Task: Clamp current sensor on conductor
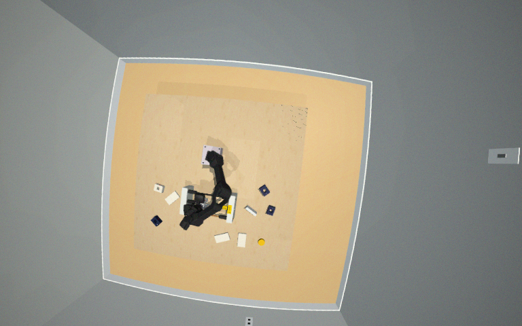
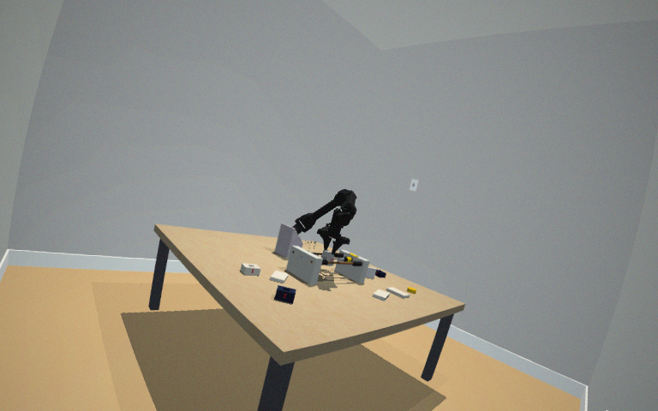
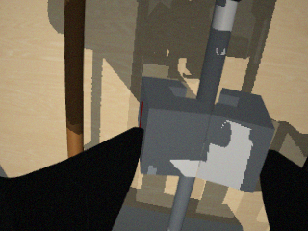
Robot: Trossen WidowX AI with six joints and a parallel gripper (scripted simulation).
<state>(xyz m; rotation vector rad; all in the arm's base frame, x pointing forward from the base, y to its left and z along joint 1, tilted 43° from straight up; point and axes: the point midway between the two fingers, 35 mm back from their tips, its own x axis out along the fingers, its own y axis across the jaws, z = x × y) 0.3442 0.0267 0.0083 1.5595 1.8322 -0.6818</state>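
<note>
Our grey sensor [image 3: 207,137] [image 2: 330,257] straddles the grey conductor [image 3: 211,72], its long axis crosswise; we can't tell where its arrow points. The end effector [image 1: 206,202] [image 2: 331,251] [image 3: 202,148] pinches its ends. In the top view, we see them inward from the tabletop's [image 1: 230,119] [image 2: 339,324] [image 3: 29,58] bottom edge, nearer its bottom-left corner than its top-right.

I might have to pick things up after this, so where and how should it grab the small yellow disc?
Grip the yellow disc across its round rim, probably coming straight down with the jaws either side. It lies flat and low, its side is round, and nothing stands right against it.
</note>
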